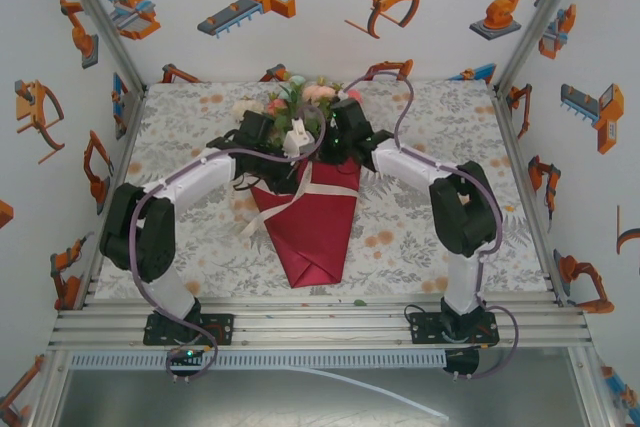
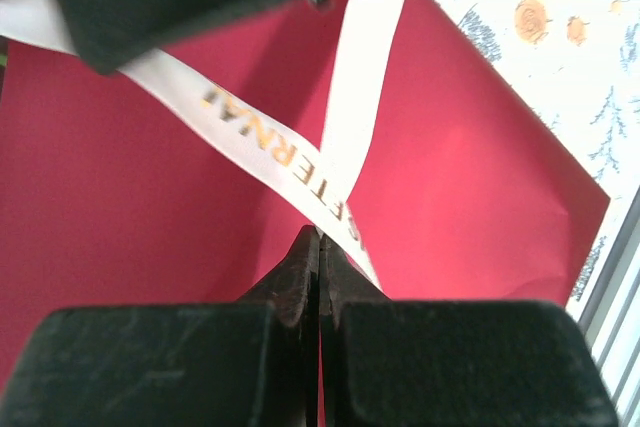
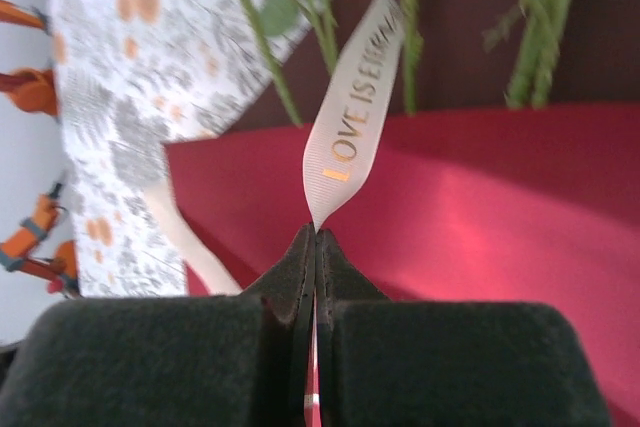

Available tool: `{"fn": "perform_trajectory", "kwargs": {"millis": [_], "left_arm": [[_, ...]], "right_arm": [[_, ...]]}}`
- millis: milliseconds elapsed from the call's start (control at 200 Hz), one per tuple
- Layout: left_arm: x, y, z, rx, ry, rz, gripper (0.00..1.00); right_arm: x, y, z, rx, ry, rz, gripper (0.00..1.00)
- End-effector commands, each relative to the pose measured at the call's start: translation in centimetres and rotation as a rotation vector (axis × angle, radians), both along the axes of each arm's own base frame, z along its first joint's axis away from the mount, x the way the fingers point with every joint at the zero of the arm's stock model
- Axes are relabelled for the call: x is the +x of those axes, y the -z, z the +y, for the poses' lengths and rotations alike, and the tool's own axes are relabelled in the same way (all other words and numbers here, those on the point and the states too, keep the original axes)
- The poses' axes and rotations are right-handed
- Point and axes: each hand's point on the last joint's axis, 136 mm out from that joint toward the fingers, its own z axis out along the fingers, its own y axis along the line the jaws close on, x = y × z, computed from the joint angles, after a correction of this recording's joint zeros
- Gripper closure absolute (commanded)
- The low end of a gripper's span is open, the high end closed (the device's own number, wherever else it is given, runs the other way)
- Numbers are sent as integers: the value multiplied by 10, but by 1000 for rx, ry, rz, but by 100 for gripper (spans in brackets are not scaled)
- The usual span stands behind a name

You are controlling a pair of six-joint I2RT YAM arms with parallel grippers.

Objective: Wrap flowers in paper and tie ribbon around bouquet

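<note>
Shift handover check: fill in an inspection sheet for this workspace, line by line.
Surface: table covered by a grey-and-orange floral cloth.
Job's things: flowers lie in the dark red paper, which is folded into a cone with its point toward the arm bases. The cream ribbon crosses over the cone.
Clutter: nothing seen.
Grippers: left gripper is shut on the ribbon; right gripper is shut on a lettered ribbon end.
Cables: purple-grey cables run along both arms; one loops up beside the flowers.
Surroundings: white walls printed with orange robots; aluminium rails at the near edge.
</note>
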Motion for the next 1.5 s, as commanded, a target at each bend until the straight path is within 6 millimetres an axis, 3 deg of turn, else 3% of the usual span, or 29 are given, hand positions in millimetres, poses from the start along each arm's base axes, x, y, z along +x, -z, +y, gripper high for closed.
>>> {"fn": "perform_trajectory", "kwargs": {"millis": [0, 115, 210, 476, 636, 821, 881, 986, 1136, 1292, 1442, 1497], "left_arm": [[-7, -29, -8, -106, 28, -24, 98], [-9, -37, -9, -142, 32, -29, 98], [-9, -40, -10, -158, 33, -28, 98], [-9, -39, -10, -169, 30, -22, 98], [-8, -36, -9, -158, 24, -15, 98], [-5, -36, -8, -145, -1, -29, 98], [-5, -36, -8, -139, -10, -32, 98], [-9, -30, -7, -112, -25, -35, 96], [-14, -11, -5, -8, -63, -67, 91], [-21, 13, -1, 130, -90, -125, 78], [-24, 12, 1, 139, -100, -158, 54], [-24, 8, 1, 127, -102, -171, 50]], "right_arm": [[-21, -1, 2, -44, -69, -13, 90], [-37, -9, -9, -109, -111, -30, 72], [-38, -27, -27, -147, -99, -95, 64], [-54, -52, -73, -185, -60, -160, 60], [-90, -35, -78, -115, -101, -228, 66], [-121, -1, -72, -233, -259, -412, 66], [-115, -3, -74, -270, -243, -401, 64], [-98, -17, -66, -295, -234, -392, 52], [-56, -15, -49, -275, -195, -299, 53], [-31, -10, -22, -247, -237, -261, 51], [-14, 10, -3, -239, -251, -199, 51], [-11, 19, 0, -237, -245, -174, 53]]}}
